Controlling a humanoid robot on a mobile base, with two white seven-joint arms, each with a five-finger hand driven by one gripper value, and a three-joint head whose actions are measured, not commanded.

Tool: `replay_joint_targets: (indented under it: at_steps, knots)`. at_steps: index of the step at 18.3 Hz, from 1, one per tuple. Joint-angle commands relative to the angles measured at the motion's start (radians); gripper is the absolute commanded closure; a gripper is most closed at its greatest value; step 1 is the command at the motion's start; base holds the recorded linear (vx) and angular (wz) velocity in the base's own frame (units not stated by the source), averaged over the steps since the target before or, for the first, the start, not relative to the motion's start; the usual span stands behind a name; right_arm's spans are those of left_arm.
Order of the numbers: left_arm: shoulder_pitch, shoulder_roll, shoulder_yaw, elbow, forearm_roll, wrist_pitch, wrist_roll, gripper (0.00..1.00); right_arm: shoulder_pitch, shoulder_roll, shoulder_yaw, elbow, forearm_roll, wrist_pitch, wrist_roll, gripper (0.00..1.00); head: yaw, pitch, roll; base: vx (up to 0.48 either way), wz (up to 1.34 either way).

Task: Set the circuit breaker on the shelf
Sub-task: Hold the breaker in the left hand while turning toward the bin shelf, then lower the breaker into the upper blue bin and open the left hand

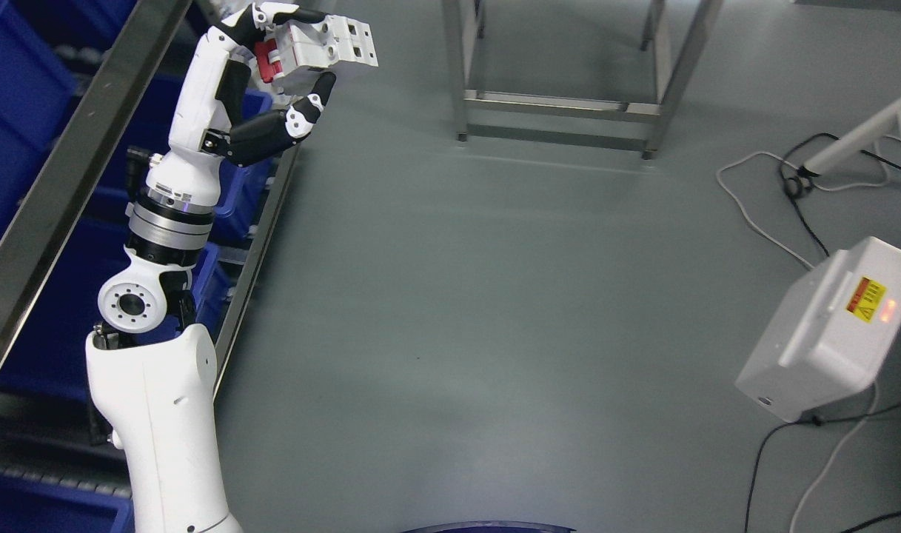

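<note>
A white circuit breaker (330, 49) with a red switch lever is held high near the top of the head view. My left hand (295, 66) is shut on it, its upper fingers over the top and the black-and-white thumb (313, 104) curled under it. The left arm rises from the lower left edge beside the shelf (58, 170), a slanted metal rack holding blue bins. The breaker hangs in the air just right of the shelf's front rail, above the grey floor. The right arm does not show.
Blue bins (21, 96) fill the rack on the left. A metal table frame (561, 104) stands at the top centre. A white box (828, 333) with a yellow warning label sits at the right, with cables (798, 185) trailing across the floor.
</note>
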Motion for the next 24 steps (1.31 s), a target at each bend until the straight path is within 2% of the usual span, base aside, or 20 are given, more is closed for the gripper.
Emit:
replay_joint_targets:
  at_steps: [1,5,7,9,11,15,17,20,24]
  knots:
    - [-0.043,0.114,0.056,0.001,-0.014,0.002,-0.001,0.86,0.014,-0.017,0.0,0.0,-0.001,-0.037,0.001,0.0,0.0,0.0,0.0,-0.191,0.8]
    - [-0.062,0.116,0.068,-0.001,-0.014,0.005,-0.001,0.86,0.014,-0.017,0.0,0.0,0.001,-0.037,0.001,0.0,0.0,0.0,0.0,-0.117,1.05]
    - [-0.133,0.114,0.042,-0.001,-0.014,0.048,-0.001,0.86,0.014,-0.017,0.0,0.0,0.001,-0.037,0.001,0.0,0.0,0.0,0.0,-0.04,1.36]
    - [-0.217,0.159,0.027,-0.001,-0.015,0.143,-0.033,0.86,0.014,-0.017,0.0,0.0,-0.001,-0.037,0.001,0.0,0.0,0.0,0.0,-0.022,1.22]
    - [-0.239,0.203,0.014,-0.001,-0.015,0.162,-0.05,0.86,0.014,-0.017,0.0,0.0,0.001,-0.037,0.001,0.0,0.0,0.0,0.0,-0.018,1.12]
    - [-0.237,0.358,0.014,0.004,-0.025,0.223,-0.05,0.86,0.014,-0.017,0.0,0.0,-0.001,-0.037,0.001,0.0,0.0,0.0,0.0,-0.001,0.88]
    - [-0.265,0.399,0.013,0.053,-0.046,0.252,-0.05,0.86,0.014,-0.017,0.0,0.0,-0.001,-0.037,0.001,0.0,0.0,0.0,0.0,0.006,0.64]
    - [-0.357,0.427,-0.041,0.229,-0.149,0.254,-0.068,0.85,0.014,-0.017,0.0,0.0,-0.001,-0.037,0.001,0.0,0.0,0.0,0.0,0.012,0.48]
    - [-0.538,0.416,-0.257,0.454,-0.245,0.254,-0.123,0.84,0.014,-0.017,0.0,0.0,0.001,-0.037,0.001,0.0,0.0,0.0,0.0,0.007,0.23]
